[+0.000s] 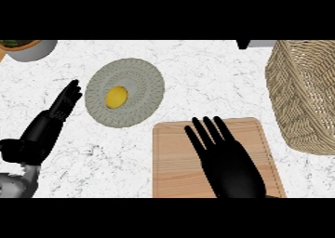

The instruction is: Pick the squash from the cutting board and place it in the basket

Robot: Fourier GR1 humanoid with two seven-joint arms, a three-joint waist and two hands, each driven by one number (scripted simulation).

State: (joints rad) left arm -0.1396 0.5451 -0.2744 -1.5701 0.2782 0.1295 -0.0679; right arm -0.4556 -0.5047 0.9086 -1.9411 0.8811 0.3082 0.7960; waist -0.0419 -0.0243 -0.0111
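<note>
On the grey woven mat (139, 79) at ten o'clock, the yellow fruit (116, 96) is lying well apart from the wicker basket (309, 97) at three o'clock. The right hand (229, 160) is hovering over the cutting board (171, 162) at six o'clock, fingers straight, holding nothing. The left hand (50, 123) is resting at nine o'clock, fingers extended, likewise holding nothing.

**A:** What's blocking the right side?

**B:** The wicker basket (309, 95), tall walls, right beside the cutting board (177, 162). The right hand (229, 160) hangs flat over the board.

**A:** And the middle?

**B:** Bare counter (197, 65) between the basket and the round woven mat (124, 92). The left hand (50, 123) sits just left of the mat, with a grey pot (31, 49) in the far-left corner.
</note>
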